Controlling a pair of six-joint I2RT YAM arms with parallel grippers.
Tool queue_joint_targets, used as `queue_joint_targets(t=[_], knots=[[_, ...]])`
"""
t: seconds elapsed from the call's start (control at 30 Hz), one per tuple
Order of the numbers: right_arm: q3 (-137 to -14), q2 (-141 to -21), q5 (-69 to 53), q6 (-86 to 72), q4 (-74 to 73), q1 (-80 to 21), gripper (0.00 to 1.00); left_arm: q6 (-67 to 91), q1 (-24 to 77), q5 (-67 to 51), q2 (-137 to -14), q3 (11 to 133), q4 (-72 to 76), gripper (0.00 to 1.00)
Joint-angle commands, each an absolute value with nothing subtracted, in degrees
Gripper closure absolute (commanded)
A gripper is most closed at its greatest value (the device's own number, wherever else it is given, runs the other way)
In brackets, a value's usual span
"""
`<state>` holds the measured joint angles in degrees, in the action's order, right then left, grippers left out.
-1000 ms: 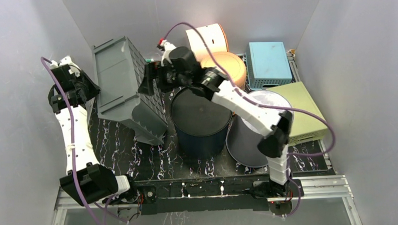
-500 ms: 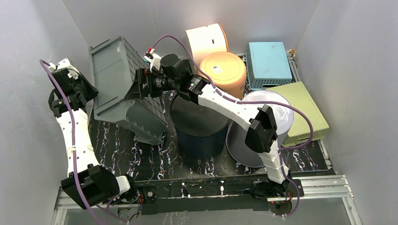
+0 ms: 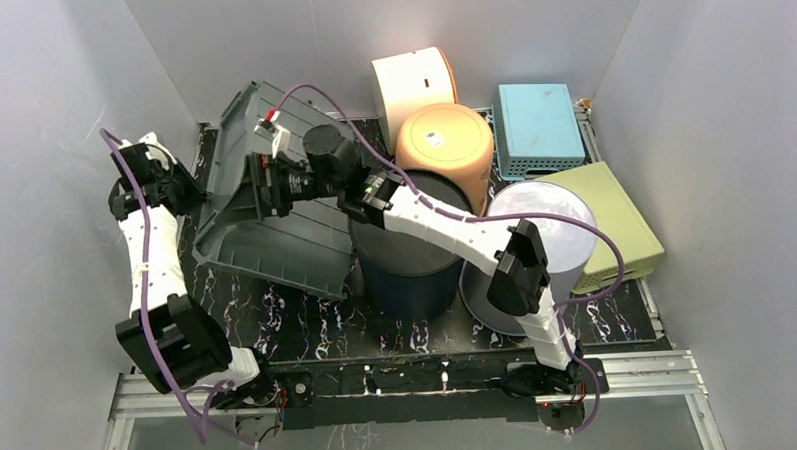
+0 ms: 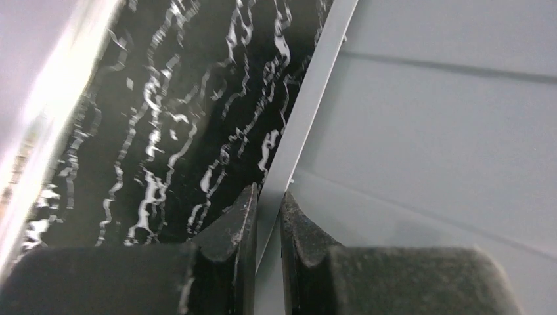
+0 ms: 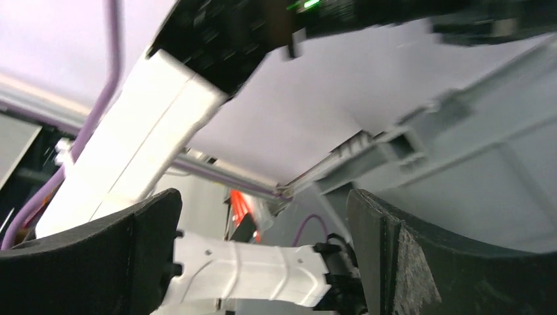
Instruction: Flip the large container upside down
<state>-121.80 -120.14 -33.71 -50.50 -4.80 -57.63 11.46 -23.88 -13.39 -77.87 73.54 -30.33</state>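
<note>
The large grey container (image 3: 275, 234) is tipped steeply at the back left of the table, its ribbed outer side facing the camera and its lower edge on the black marbled table (image 3: 278, 314). My left gripper (image 3: 185, 195) is shut on its thin rim (image 4: 309, 111) at the left edge; my left gripper (image 4: 268, 193) pinches that rim in the wrist view. My right gripper (image 3: 264, 180) is open and empty against the container's upper part. In the right wrist view my right gripper (image 5: 263, 197) stands wide apart, with the grey container (image 5: 473, 164) on the right.
A dark navy round bin (image 3: 406, 255) stands right beside the container, under my right arm. Behind and right are an orange round bin (image 3: 444, 138), a peach bin on its side (image 3: 414, 79), a blue box (image 3: 538, 125), a green box (image 3: 615, 222) and a pale round bin (image 3: 535, 240).
The grey container has tipped over further toward the left and front. My right gripper has moved left with it. My left gripper has shifted right and down while holding the rim.
</note>
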Motion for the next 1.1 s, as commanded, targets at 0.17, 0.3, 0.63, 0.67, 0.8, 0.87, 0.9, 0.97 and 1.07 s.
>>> queue_joint_targets(t=[0.17,0.3,0.63,0.67,0.8,0.87,0.9,0.97,1.07], knots=[[-126.0,-118.3,-32.6,-46.7,-4.9,-61.1,0.02,14.4,-21.9,-18.2,-83.1,79.8,-40.6,1.00],[-130.0,-117.3,-27.8,-42.0,-14.3,-60.0,0.02,13.7,-21.9,-13.1,-83.8,86.2,-44.4,0.79],[-128.6,-102.8,-2.6,-26.9,-42.7,-56.3,0.02,13.2,-17.2,-15.5,-83.3,101.7,-49.7,0.02],[-127.3,-100.8,2.4,-25.2,-44.6,-56.1,0.02,12.8,-15.2,-16.8,-83.2,101.7,-49.2,0.02],[-121.7,-93.0,19.4,-20.5,-51.1,-53.6,0.02,11.6,-5.3,-17.5,-86.6,101.5,-51.4,0.02],[-119.9,-90.1,22.4,-18.9,-54.3,-50.1,0.02,11.7,1.0,-13.6,-87.6,100.8,-51.4,0.02],[-119.1,-88.8,23.0,-18.7,-55.7,-47.9,0.02,11.4,4.1,-13.8,-87.9,100.4,-51.1,0.02],[-116.7,-86.0,22.7,-18.4,-57.3,-41.5,0.02,11.3,5.6,-17.6,-89.1,100.1,-51.1,0.02],[-111.9,-81.5,21.8,-16.9,-56.6,-32.2,0.02,13.2,5.7,-16.0,-89.9,99.4,-51.6,0.02]])
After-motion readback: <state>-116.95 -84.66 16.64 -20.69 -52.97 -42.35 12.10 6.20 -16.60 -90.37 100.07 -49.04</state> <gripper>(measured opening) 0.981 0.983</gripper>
